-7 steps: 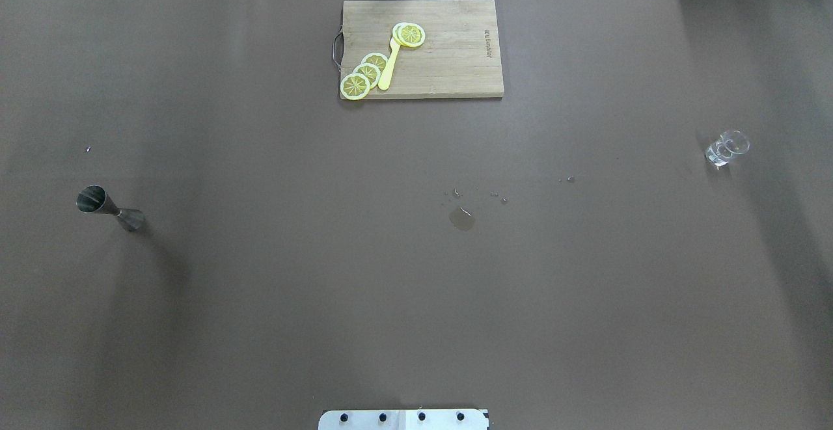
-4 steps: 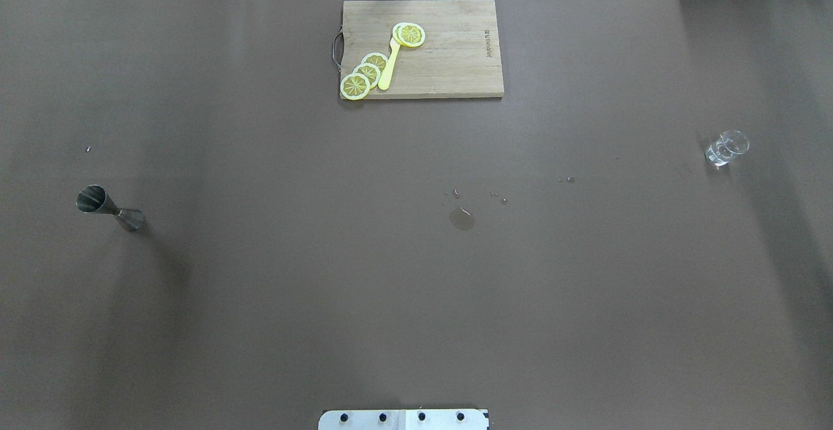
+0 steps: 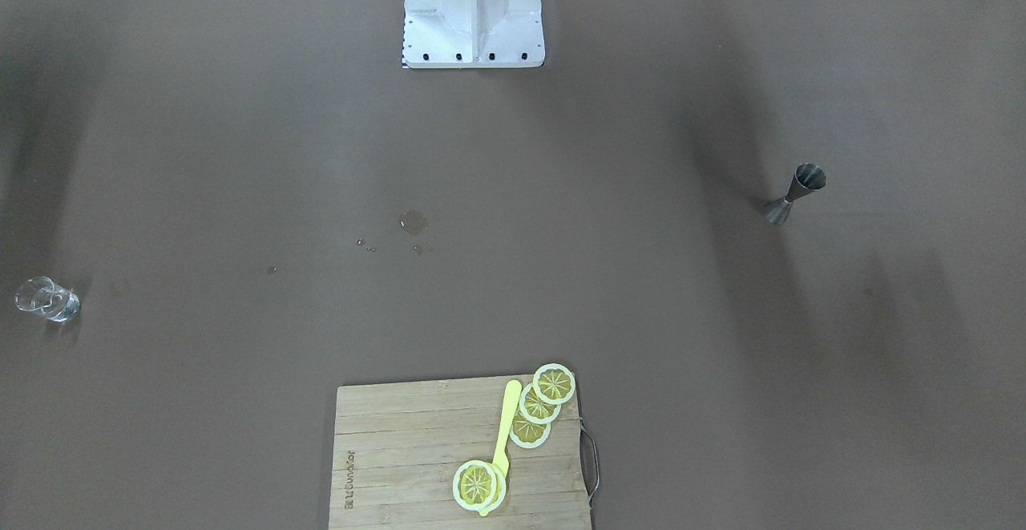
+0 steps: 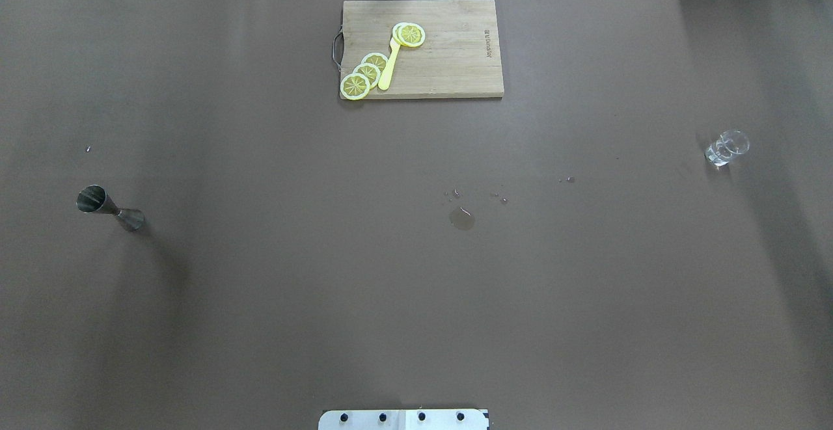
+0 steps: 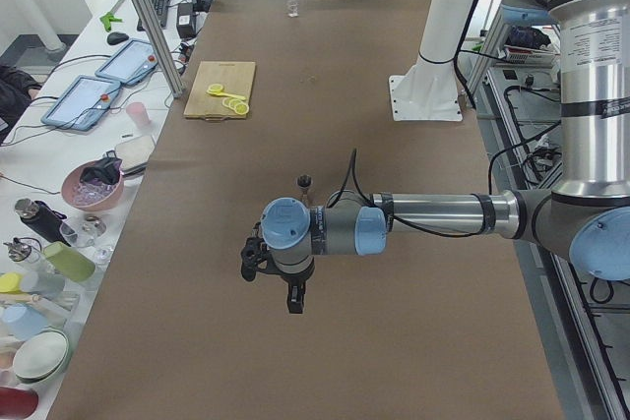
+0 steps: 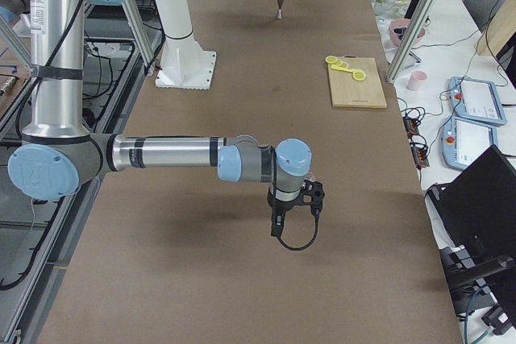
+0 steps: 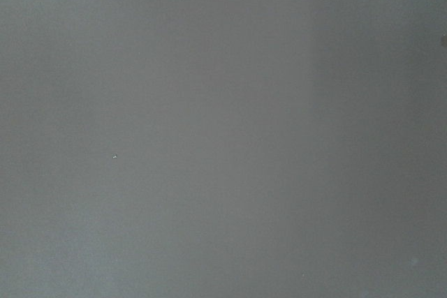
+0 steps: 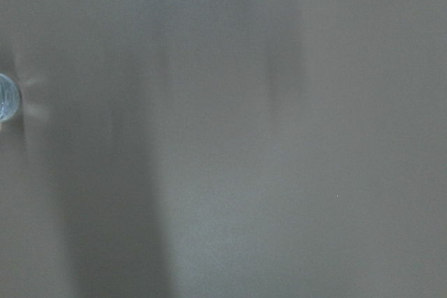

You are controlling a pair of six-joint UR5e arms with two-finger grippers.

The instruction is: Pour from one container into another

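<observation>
The grey steel jigger stands upright on the brown table at the robot's left side; it also appears as a small jigger in the front-facing view. The clear glass stands at the far right side, and the right wrist view catches the glass at its left edge. My left gripper hangs above the table short of the jigger, seen only in the exterior left view. My right gripper shows in the exterior right view. I cannot tell whether either is open or shut.
A wooden cutting board with lemon slices and a yellow knife lies at the table's far middle. A small puddle and droplets mark the centre. The robot's white base plate sits at the near edge.
</observation>
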